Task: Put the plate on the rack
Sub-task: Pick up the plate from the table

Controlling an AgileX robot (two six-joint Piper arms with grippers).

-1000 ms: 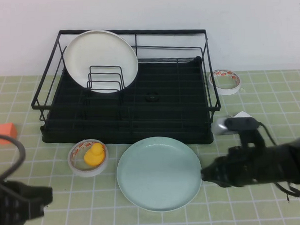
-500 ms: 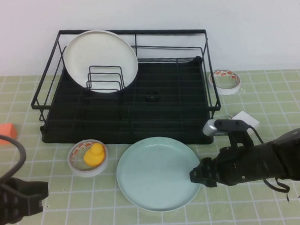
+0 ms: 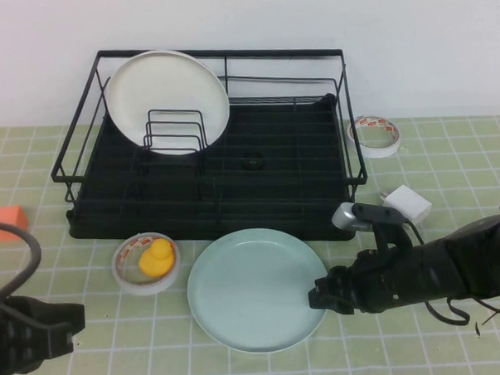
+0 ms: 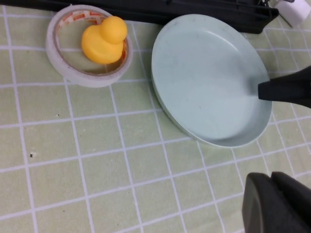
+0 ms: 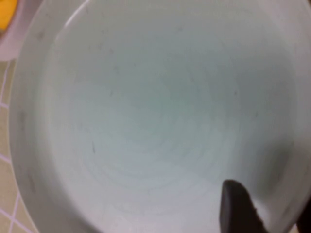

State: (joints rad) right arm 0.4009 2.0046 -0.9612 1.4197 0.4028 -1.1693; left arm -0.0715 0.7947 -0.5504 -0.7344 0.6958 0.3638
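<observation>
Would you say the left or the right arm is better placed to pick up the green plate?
Right: the right gripper is at the plate's right rim, one finger over it. The left gripper sits shut at the near left.

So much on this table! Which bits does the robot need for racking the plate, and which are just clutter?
Needed: mint-green plate; black wire rack; right gripper at the plate's rim; left gripper, parked near the front.

Clutter: cream plate, rubber duck, tape rolls, white plug, orange block.
</observation>
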